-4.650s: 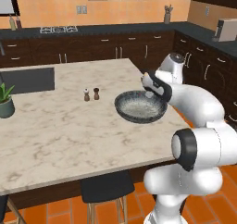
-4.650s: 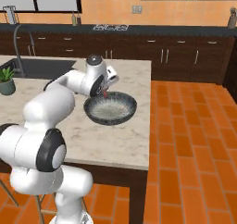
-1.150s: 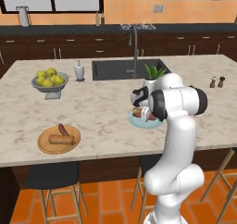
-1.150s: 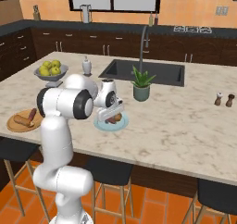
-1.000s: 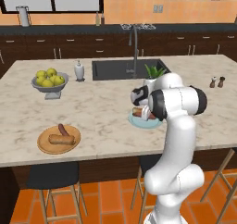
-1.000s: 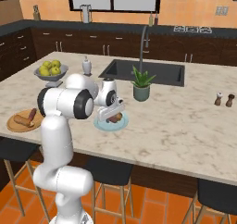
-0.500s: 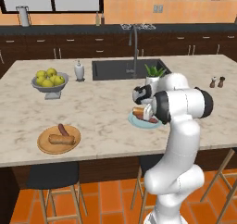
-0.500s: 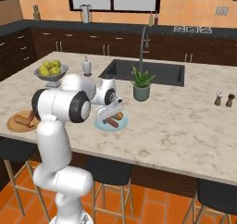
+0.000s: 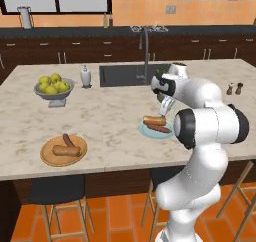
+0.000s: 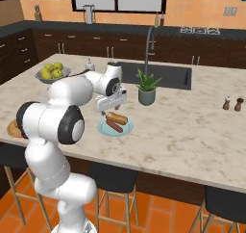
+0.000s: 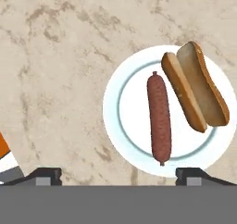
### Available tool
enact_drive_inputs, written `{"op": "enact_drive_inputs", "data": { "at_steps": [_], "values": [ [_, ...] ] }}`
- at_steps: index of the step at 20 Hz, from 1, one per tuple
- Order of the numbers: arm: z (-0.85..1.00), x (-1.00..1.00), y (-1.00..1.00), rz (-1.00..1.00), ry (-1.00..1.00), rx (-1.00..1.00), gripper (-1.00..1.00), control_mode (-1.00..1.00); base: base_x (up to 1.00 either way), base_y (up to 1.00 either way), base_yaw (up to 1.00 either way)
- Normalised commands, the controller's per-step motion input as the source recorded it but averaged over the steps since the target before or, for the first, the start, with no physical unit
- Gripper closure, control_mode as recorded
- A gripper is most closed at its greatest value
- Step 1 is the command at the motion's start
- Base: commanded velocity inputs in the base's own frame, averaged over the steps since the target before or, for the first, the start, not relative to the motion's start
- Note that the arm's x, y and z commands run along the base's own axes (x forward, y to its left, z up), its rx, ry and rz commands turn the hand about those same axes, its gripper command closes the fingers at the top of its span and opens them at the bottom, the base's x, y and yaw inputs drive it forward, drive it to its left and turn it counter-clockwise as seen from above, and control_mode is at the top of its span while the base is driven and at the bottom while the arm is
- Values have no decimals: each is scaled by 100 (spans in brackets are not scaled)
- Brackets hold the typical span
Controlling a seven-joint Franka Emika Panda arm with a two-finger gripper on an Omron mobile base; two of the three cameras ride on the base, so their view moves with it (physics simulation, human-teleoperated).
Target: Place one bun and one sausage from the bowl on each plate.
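Tool [image 11: 118,174] open, empty, just above blue plate [image 11: 115,121] w/ bun [image 11: 194,86] + sausage [image 11: 159,116]. Risk: tips clip bun on retreat, knocking it off onto bench [image 9: 110,121].

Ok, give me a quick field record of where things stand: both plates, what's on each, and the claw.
blue plate: on the island counter, by the arm
on blue plate: one bun, one sausage, side by side
wooden plate: near the counter's front edge, left in the left base view
on wooden plate: one bun, one sausage
claw: open, above the blue plate, holding nothing
fruit bowl: behind the wooden plate
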Motion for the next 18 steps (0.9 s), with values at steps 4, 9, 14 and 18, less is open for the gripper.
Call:
{"op": "enact_drive_inputs", "data": {
  "at_steps": [4, 9, 14, 18],
  "values": [
    [100, -81, 10, -9, -28, 4, -100, -100, 0, 0, 0],
    [100, -75, 34, -6, -60, -2, -100, -100, 0, 0, 0],
    [100, -79, 26, -7, -46, 0, -100, -100, 0, 0, 0],
    [81, -85, 23, -4, -25, 0, -100, -100, 0, 0, 0]
  ]
}}
